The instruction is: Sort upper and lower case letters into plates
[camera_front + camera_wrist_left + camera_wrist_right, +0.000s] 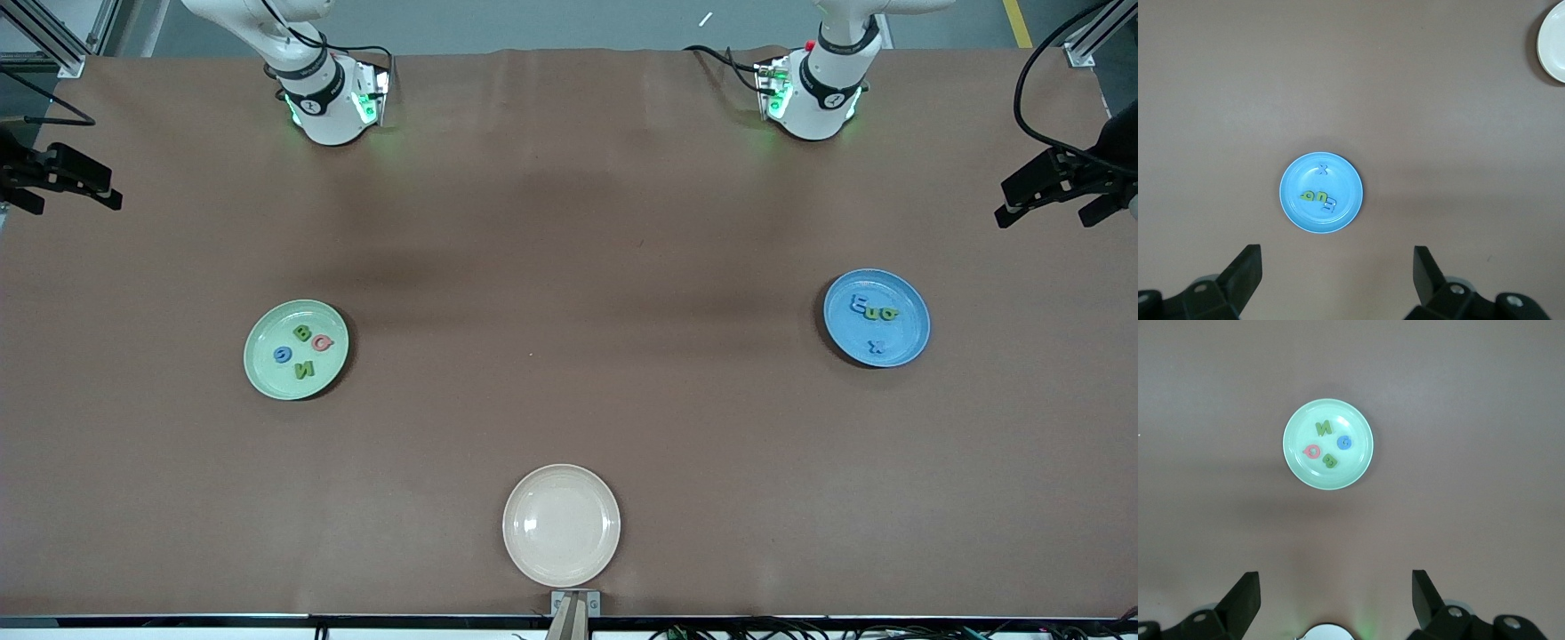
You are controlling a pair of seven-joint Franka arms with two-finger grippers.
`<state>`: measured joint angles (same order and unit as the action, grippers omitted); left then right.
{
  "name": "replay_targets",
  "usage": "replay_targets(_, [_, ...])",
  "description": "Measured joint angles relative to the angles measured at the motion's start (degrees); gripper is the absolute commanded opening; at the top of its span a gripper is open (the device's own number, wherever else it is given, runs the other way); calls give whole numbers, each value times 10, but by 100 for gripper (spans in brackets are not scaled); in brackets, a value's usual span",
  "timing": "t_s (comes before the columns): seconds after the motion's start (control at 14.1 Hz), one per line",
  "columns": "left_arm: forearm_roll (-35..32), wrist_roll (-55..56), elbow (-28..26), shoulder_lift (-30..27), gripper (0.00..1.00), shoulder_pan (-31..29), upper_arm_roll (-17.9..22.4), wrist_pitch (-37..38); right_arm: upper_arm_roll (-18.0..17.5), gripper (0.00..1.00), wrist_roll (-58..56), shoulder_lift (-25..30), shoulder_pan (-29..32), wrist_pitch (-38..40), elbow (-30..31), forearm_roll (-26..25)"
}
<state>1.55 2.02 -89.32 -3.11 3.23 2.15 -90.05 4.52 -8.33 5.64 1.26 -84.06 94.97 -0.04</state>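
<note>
Letters (pixel 305 348) in mint plate (pixel 263 373), blue plate (pixel 909 348), both jaws spread above

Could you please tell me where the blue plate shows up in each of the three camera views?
Front view: blue plate toward the left arm's end of the table.
Left wrist view: blue plate at centre.
Right wrist view: not in it.
Shared landmark: the cream plate, at the left wrist picture's edge.

Lab: aluminium frame (pixel 53 40), mounted cameras (pixel 1058 182)
</note>
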Motion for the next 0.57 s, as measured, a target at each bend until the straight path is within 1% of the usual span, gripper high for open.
replay_targets(0.35, [0, 0, 0, 0, 100, 0, 0, 0, 0, 100, 0, 2, 0, 5, 0, 1])
replay_targets(0.57, [0, 0, 0, 0, 100, 0, 0, 0, 0, 100, 0, 3, 0, -1, -1, 16])
